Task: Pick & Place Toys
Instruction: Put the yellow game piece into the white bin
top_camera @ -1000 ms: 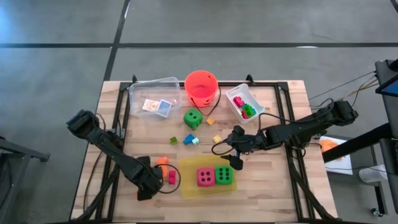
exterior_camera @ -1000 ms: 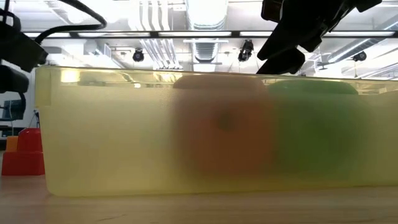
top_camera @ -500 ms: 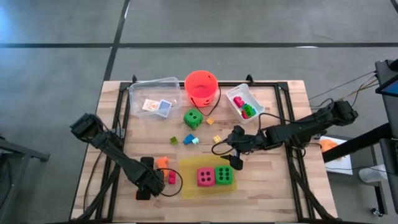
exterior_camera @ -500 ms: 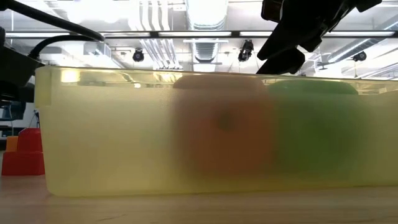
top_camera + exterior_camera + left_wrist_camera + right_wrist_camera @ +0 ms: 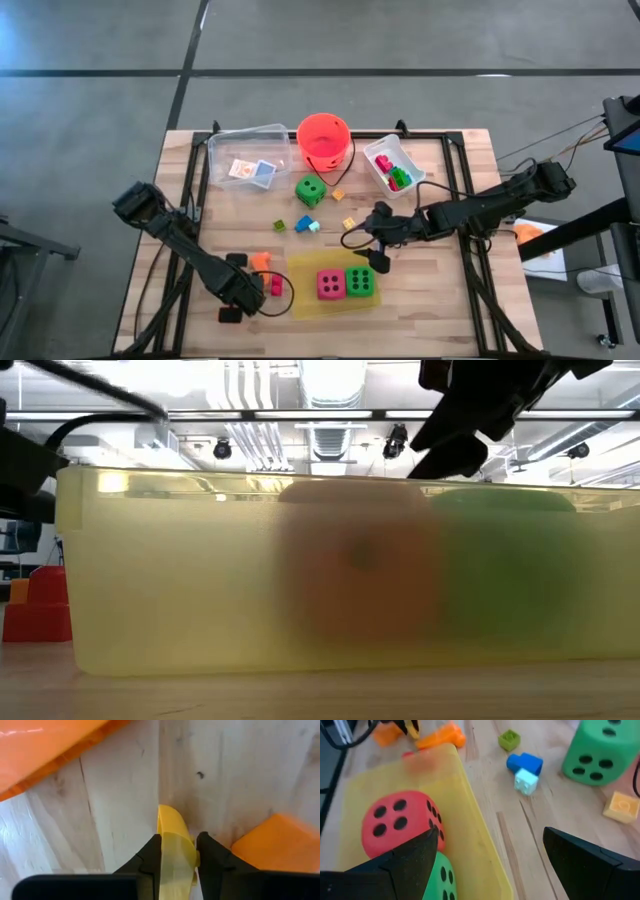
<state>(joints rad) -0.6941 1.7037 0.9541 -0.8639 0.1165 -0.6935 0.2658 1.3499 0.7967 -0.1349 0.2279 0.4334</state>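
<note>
My left gripper (image 5: 177, 842) is at the near left, left of the flat yellow tray (image 5: 300, 268), and is shut on a small yellow plastic piece (image 5: 172, 835). Orange pieces (image 5: 272, 842) lie beside it. My right gripper (image 5: 490, 840) is open and empty, above the tray's far right corner (image 5: 372, 262). A pink die (image 5: 331, 284) and a green die (image 5: 360, 281) sit in the tray. A second green die (image 5: 310, 190) rests on the table near the bucket. Small bricks (image 5: 305, 224) lie mid-table. My left gripper pinches the small yellow piece by its two flat sides (image 5: 175, 857) between its two fingers. The piece's rounded free end (image 5: 170, 817) sticks out past the fingertips, toward the wooden table. Whether that end touches the wood I cannot tell.
An orange-red bucket (image 5: 323, 140) stands at the far middle. One clear bin (image 5: 250, 155) holds cards, another (image 5: 392, 163) holds coloured bricks. A red brick (image 5: 275, 285) lies by the tray's left edge. A yellow brick (image 5: 348, 223) and a green brick (image 5: 280, 225) lie mid-table.
My left arm has shifted slightly beside the tray. In the low view it has come lower at the picture's left. My right gripper has kept still.
</note>
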